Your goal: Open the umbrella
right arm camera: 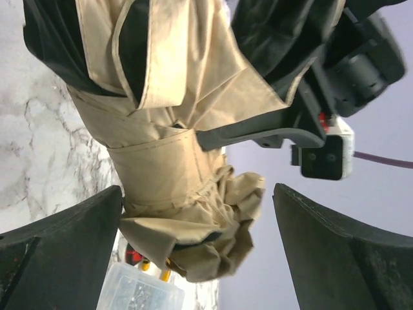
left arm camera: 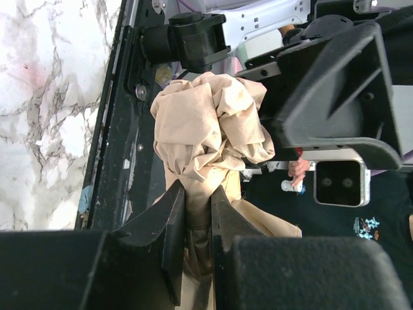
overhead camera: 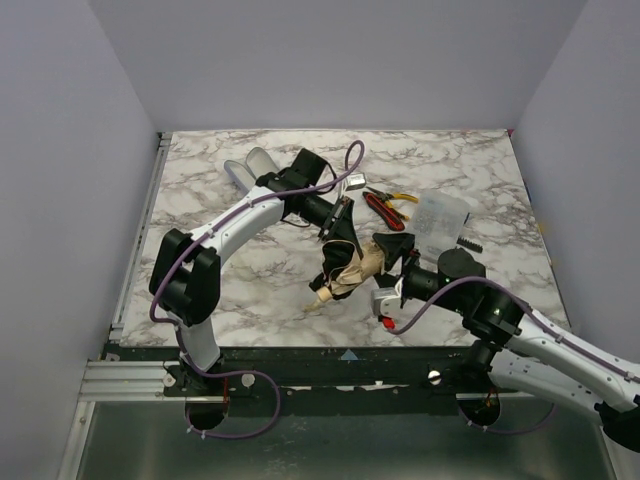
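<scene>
The umbrella (overhead camera: 352, 266) is folded, peach-tan with black lining, and is held above the middle of the marble table; its tan end (overhead camera: 322, 297) points toward the near edge. My left gripper (overhead camera: 338, 232) comes down from the far side and is shut on a bunch of the tan fabric (left arm camera: 206, 129), with the cloth pinched between its fingers (left arm camera: 171, 219). My right gripper (right arm camera: 197, 239) is open wide, and the crumpled end of the umbrella (right arm camera: 187, 194) hangs between its fingers (right arm camera: 64, 239) without being squeezed. In the top view the right gripper (overhead camera: 392, 256) is just right of the umbrella.
Red-and-yellow-handled pliers (overhead camera: 385, 205) and a clear plastic box (overhead camera: 441, 215) lie behind and to the right of the umbrella; both also show in the right wrist view, the box (right arm camera: 139, 290) below the umbrella. A lavender case (overhead camera: 250, 165) lies at the far left. Grey walls enclose the table.
</scene>
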You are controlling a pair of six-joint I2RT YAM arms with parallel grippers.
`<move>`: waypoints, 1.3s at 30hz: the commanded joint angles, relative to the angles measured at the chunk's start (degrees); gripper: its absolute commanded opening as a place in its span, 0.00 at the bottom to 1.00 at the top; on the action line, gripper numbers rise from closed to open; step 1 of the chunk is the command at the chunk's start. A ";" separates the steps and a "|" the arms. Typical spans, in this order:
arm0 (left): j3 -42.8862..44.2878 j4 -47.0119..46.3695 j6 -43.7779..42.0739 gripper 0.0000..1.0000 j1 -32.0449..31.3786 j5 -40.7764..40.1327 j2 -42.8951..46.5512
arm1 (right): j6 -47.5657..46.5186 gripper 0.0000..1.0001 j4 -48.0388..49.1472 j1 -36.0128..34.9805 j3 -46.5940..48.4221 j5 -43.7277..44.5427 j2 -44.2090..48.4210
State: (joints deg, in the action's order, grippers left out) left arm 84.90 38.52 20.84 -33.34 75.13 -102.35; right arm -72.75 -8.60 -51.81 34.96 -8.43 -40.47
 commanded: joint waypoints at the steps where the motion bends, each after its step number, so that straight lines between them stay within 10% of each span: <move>1: 1.52 1.51 0.16 0.00 -1.17 4.85 0.58 | 0.88 1.00 0.42 0.04 0.36 1.02 -3.13; 6: 1.76 1.56 0.41 0.00 -1.64 4.41 0.92 | -0.77 0.95 1.89 0.03 0.20 -0.73 -6.35; 14: 1.91 1.24 0.24 0.00 -1.56 3.23 1.82 | 1.09 0.43 3.26 0.04 -0.12 -1.09 -7.81; 18: 2.93 2.49 -3.93 0.48 0.44 -1.82 4.34 | 4.98 0.02 0.11 0.04 0.33 0.25 -6.07; 22: 3.63 -2.62 -5.19 0.98 7.42 -9.76 9.47 | 11.45 0.00 -3.52 0.04 0.94 2.32 -3.61; 29: -1.24 -18.49 -6.57 0.98 22.52 -16.31 19.77 | 32.12 0.00 -6.62 0.12 5.51 8.23 -6.29; 34: -7.71 -7.51 -32.28 0.98 23.07 -13.14 29.27 | 44.23 0.00 -11.72 2.34 9.08 3.66 -6.32; 39: -12.66 7.86 -50.76 0.76 20.32 -11.72 34.80 | 48.62 0.00 -17.37 5.05 13.48 -5.20 -7.94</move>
State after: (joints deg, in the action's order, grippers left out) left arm 75.61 31.05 -6.98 -10.57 60.95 -70.57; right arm -32.14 -22.92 -47.99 44.12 -6.07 -47.90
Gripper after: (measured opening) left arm 0.868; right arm 0.420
